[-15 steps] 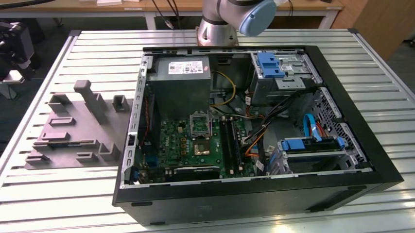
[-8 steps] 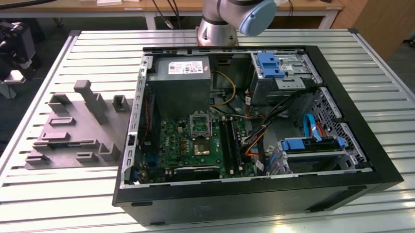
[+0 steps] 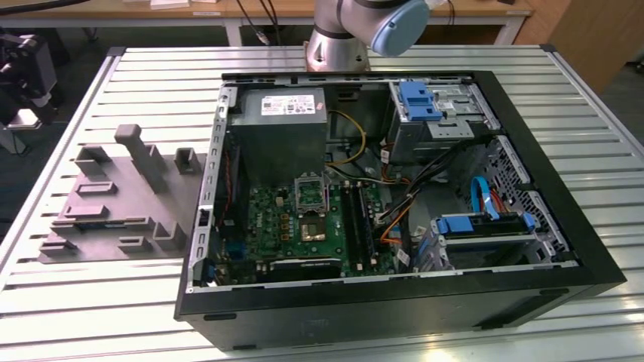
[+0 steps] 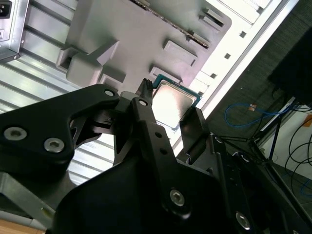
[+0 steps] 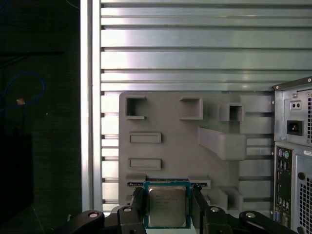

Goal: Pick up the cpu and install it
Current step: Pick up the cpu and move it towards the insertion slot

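Gripper (image 5: 167, 193) fingers clamp the cpu (image 5: 166, 210), lifted clear with the grey tray (image 5: 170, 122) well below. Pickup looks done; installing calls for squaring it over the socket frame (image 3: 312, 194).

One open computer case (image 3: 544, 249) lies on the one worktop (image 3: 101, 302), with one grey moulded tray (image 3: 111, 204) beside the case. Inside the case are one grey power supply box (image 3: 286, 143) and two blue drive brackets (image 3: 418, 99). One claw (image 5: 167, 195) has two fingers (image 5: 138, 202) flanking one cpu (image 5: 167, 208).
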